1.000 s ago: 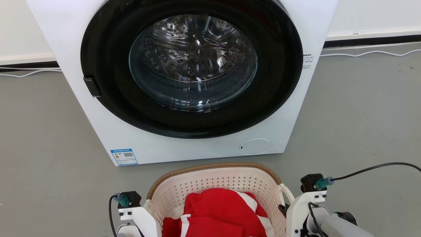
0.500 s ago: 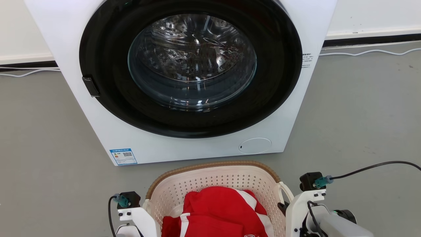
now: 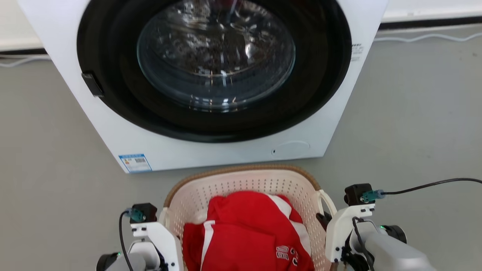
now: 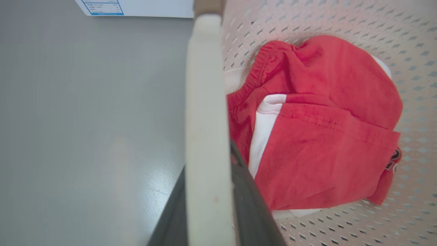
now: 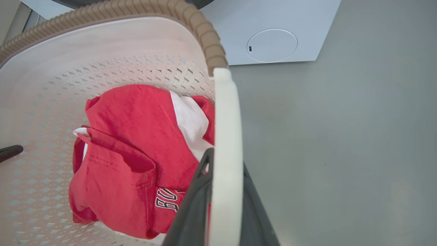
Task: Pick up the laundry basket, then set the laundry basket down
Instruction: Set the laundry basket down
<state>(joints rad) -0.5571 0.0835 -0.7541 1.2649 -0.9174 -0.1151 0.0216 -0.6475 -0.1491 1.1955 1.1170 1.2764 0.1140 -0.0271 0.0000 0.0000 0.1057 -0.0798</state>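
As wrist views reveal, both tools clamp the laundry basket.

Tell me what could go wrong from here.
The left hand and right hand each pinch only a slim white handle of the cream-white perforated plastic laundry basket; uneven motion could tilt it, shifting the red-and-white garment. The white front-loading washer stands close ahead; swinging forward could bump it.

A white washer stands on a grey floor, its round glass door set in a black ring. Behind the washer runs a white wall with a dark baseboard — a white cable lies along it, right of the washer.
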